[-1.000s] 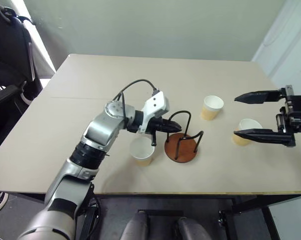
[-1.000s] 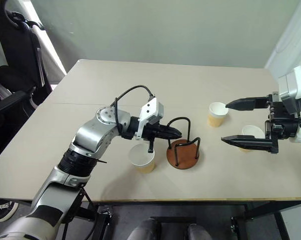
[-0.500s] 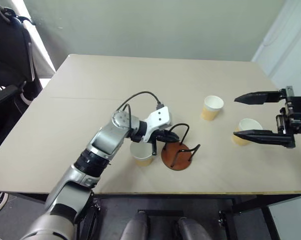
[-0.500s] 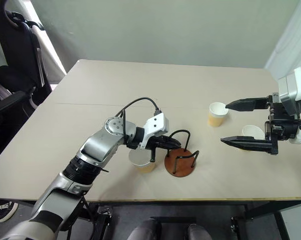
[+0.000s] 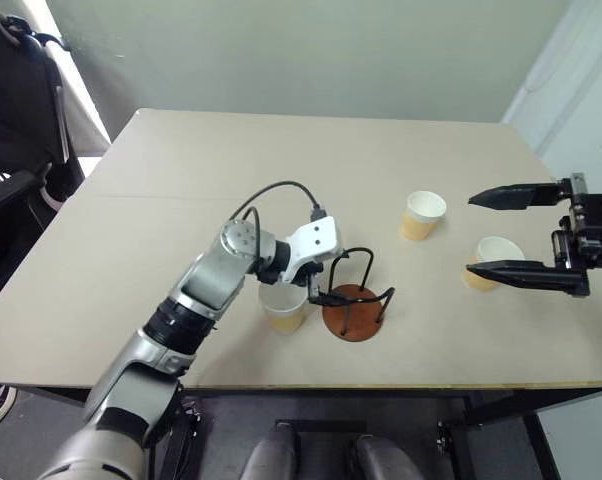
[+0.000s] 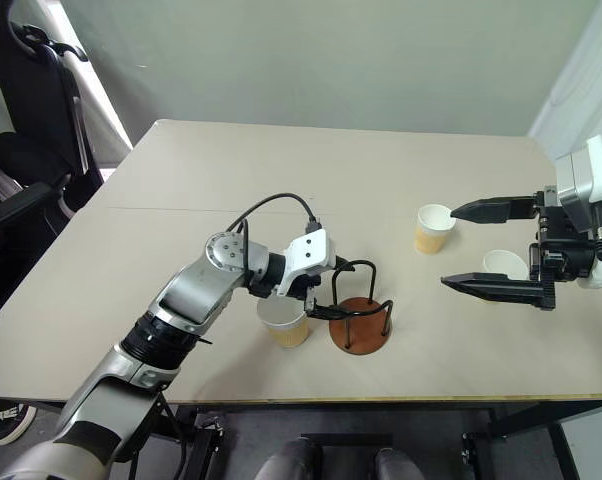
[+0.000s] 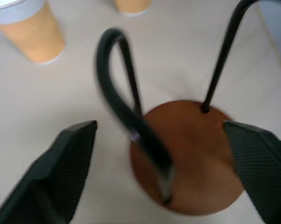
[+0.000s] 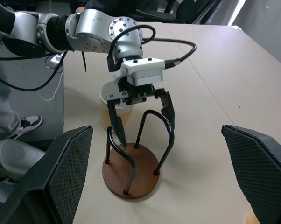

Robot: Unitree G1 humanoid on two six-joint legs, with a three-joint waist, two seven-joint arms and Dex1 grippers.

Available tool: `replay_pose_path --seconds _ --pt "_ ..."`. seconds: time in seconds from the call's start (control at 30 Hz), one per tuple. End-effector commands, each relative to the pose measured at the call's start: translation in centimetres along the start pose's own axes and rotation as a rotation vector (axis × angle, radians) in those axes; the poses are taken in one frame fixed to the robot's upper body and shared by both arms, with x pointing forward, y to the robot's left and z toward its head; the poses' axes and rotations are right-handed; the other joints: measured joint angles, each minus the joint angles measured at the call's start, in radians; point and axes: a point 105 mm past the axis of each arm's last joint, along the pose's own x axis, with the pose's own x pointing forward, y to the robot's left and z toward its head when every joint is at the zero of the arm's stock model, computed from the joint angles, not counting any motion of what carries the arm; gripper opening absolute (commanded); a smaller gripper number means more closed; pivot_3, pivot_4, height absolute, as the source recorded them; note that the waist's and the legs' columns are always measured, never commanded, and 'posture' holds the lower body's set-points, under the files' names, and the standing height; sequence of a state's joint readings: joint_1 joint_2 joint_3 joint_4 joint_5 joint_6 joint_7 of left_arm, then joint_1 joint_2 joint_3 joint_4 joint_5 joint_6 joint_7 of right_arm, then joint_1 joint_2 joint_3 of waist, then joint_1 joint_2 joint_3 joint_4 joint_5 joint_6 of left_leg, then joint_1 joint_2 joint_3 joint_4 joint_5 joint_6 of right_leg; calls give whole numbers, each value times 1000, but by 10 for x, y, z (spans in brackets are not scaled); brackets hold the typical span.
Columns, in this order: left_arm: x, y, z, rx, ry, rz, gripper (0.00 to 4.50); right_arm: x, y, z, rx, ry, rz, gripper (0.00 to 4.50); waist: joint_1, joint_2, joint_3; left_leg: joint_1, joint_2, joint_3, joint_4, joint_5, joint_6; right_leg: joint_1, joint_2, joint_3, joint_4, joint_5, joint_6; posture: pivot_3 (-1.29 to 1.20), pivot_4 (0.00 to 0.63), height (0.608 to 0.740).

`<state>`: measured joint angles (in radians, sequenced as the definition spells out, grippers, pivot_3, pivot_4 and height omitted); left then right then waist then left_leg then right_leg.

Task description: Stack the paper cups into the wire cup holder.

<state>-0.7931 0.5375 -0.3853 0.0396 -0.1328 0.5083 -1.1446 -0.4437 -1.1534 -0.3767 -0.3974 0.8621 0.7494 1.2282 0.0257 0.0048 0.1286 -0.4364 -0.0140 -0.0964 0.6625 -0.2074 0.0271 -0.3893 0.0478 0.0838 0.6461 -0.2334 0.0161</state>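
Reddish-brown and round, the disc base of the wire cup holder [image 5: 353, 311] sits near the bench [image 5: 181, 190] front edge, thin black wire loops rising from it, empty. No stacking is done yet. One tapered, tan-walled paper cup [image 5: 283, 306] stands just beside it; two more paper cups [image 5: 422, 215] [image 5: 489, 258] stand well apart from it. The left gripper [image 8: 141, 117] has its fingers spread around a holder loop. The right gripper [image 5: 509, 234] hovers near the far cups, fingers spread, empty.
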Motion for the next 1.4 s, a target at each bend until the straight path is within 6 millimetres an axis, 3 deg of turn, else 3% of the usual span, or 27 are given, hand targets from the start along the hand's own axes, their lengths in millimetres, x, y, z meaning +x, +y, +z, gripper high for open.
replay_pose_path --seconds 0.03,0.23,0.33,0.43,0.5,0.7,0.9,1.4 --pt "-25 10 23 42 -71 42 4454 -4 0 8 -43 -5 -6 4500 0 0 0 0 0 0 0 0 0 0 0 0 0 0 0 0 150 740" --pt "-55 9 45 8 -183 26 4454 -3 -9 -9 -23 84 -22 4500 2 0 0 -1 0 0 0 -1 1 0 0 0 -1 0 0 0 150 740" --pt "-79 13 56 34 -220 60 4454 -10 -26 -34 -4 223 -88 4500 1 0 0 -1 0 0 0 -1 0 -1 0 0 0 0 -1 0 150 740" --pt "-121 17 75 113 -299 116 4454 -20 -45 -68 9 400 -141 4500 0 0 0 0 1 0 0 -1 0 -1 0 0 0 1 -1 0 150 740" --pt "-142 4 85 148 -349 72 4454 -24 -54 -83 1 484 -153 4500 -3 0 0 0 1 0 0 -2 0 -2 0 0 0 1 -2 0 150 740" --pt "-179 -29 73 132 -253 15 4454 -28 -74 -110 -23 622 -131 4500 -17 3 0 -1 1 0 -1 -4 0 -4 0 0 0 2 -3 0 150 740" --pt "-192 -39 50 79 -148 94 4454 -22 -84 -128 -43 705 -75 4500 -16 4 0 -1 3 1 -2 -4 0 -5 0 -1 1 3 -7 0 150 740" --pt "-198 -51 48 31 -186 149 4454 -21 -86 -148 -15 747 -28 4500 -18 4 0 0 5 2 -10 -1 -6 -10 0 -2 2 2 -17 0 150 740"
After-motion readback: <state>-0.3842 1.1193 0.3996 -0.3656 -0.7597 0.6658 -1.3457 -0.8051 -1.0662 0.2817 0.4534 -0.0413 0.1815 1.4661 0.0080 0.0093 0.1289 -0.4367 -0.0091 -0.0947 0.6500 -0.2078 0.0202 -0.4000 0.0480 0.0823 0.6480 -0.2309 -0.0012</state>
